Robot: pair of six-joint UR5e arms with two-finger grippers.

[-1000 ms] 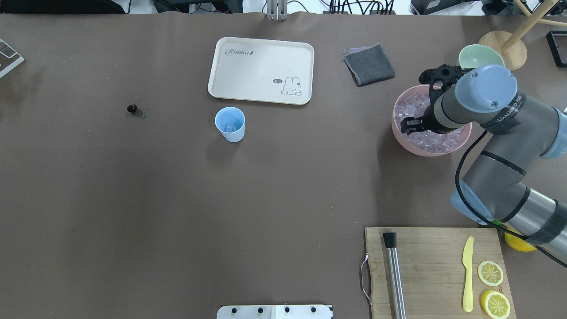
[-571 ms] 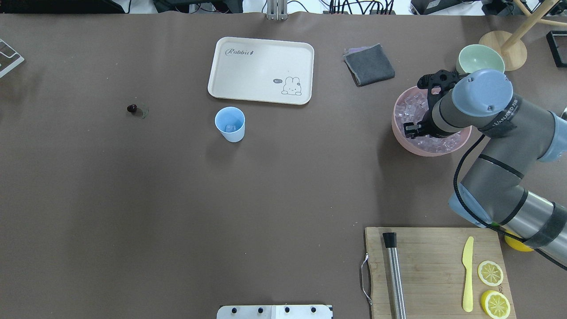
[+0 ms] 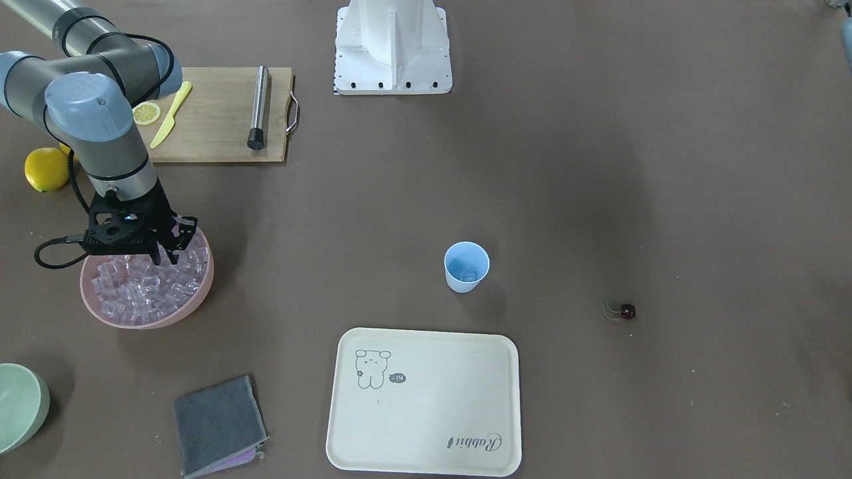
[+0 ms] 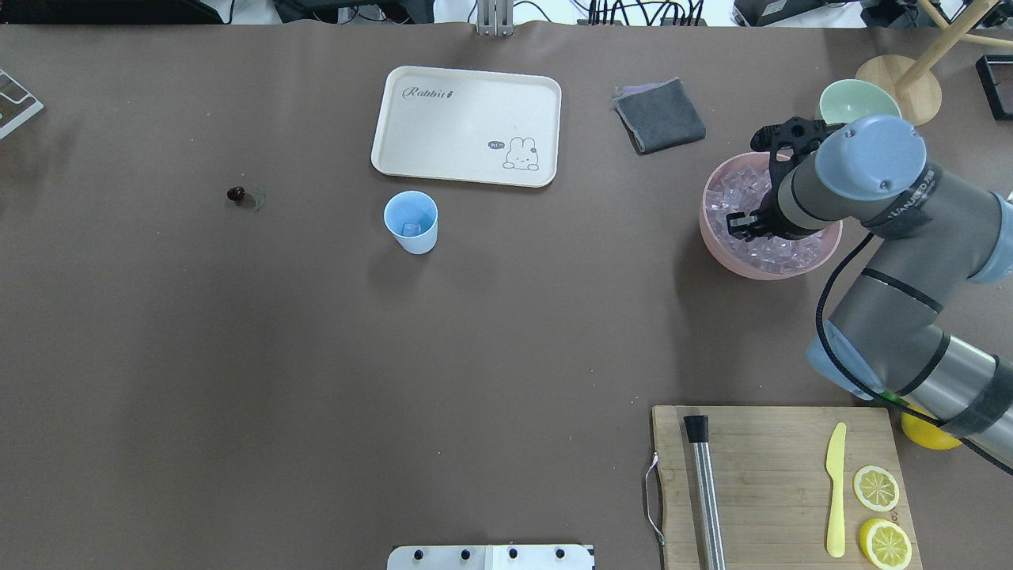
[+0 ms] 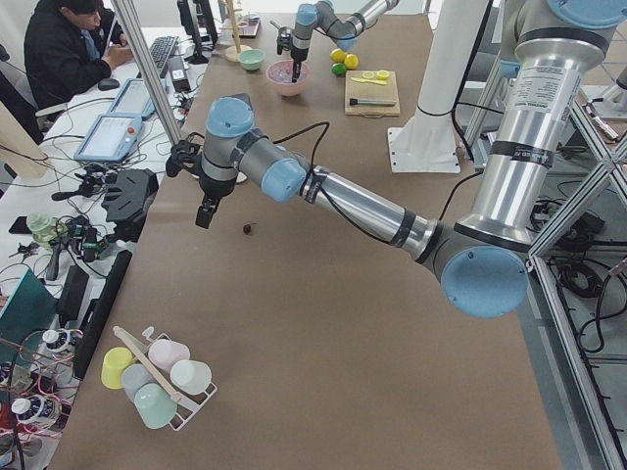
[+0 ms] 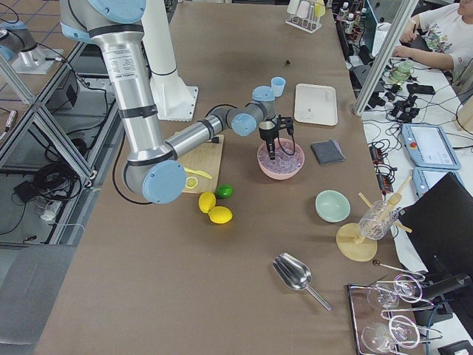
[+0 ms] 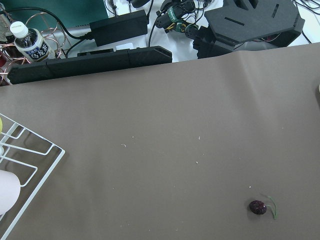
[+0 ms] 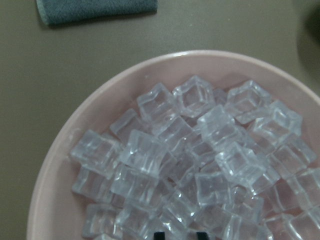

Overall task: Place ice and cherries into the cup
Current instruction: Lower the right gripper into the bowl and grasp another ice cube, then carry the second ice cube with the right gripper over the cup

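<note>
Counting one cup (image 4: pixel 411 222) here, standing upright just beside the one tray (image 4: pixel 467 127), with a single ice (image 4: pixel 410 229) cube lying in the bottom. Also seeing one cherry (image 4: pixel 236 193), stem and all, lying on the bare table (image 4: pixel 316 356), well apart from the cup on the left arm's side. Catching the left gripper (image 5: pixel 203 213) only in the side view, hanging near that cherry, so no telling wide from closed. Finding the right gripper (image 3: pixel 168 258) pointing down over the one pink bowl (image 4: pixel 744 269), heaped with way too many cubes for counting. Seeing its two fingertips (image 8: pixel 159 235) sitting a narrow gap apart just above the pile, but not managing to make out any cube pinched between. Elsewhere counting one green bowl (image 4: pixel 851 99), one grey cloth (image 4: pixel 661 115), and one board (image 4: pixel 760 475) carrying one yellow knife (image 4: pixel 835 491), one metal rod (image 4: pixel 707 499) and two lemon slices (image 4: pixel 876 488).
</note>
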